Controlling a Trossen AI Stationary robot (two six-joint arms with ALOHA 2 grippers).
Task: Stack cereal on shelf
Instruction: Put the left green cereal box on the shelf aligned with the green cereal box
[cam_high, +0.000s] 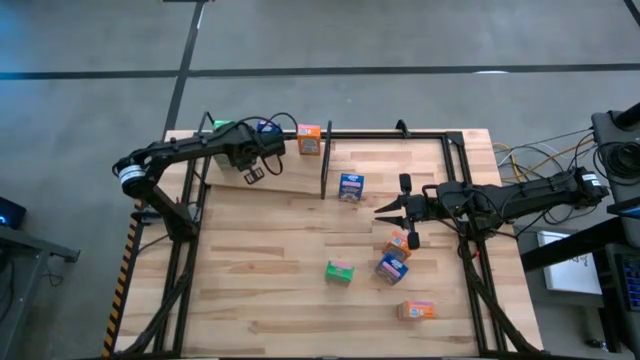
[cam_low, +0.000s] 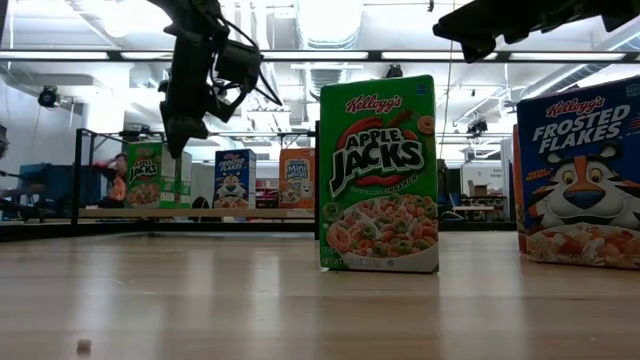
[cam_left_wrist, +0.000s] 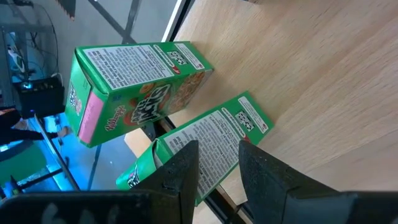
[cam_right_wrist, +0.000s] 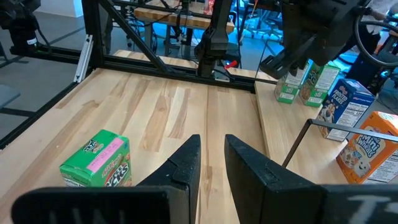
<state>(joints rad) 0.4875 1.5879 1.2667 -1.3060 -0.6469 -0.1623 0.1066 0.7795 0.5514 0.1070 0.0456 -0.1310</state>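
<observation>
The shelf, a light plank in a black frame, takes up the table's far left. On it stand two green cereal boxes, a blue one and an orange one. My left gripper hangs slanting down right over the nearer green box, with a gap between its fingers and nothing in it. Past the black divider rod, a blue box stands on the table. My right gripper hovers level over the table's middle right, narrowly open and empty. My left gripper stands close over the side panel of the nearer green box, which rests on the shelf. Whether the fingertips touch it I cannot tell, because the fingers themselves cover that spot.
Loose boxes lie on the table's near right: orange, blue, green and another orange. In the low view the green and blue ones loom close. Bare wood lies at the near left.
</observation>
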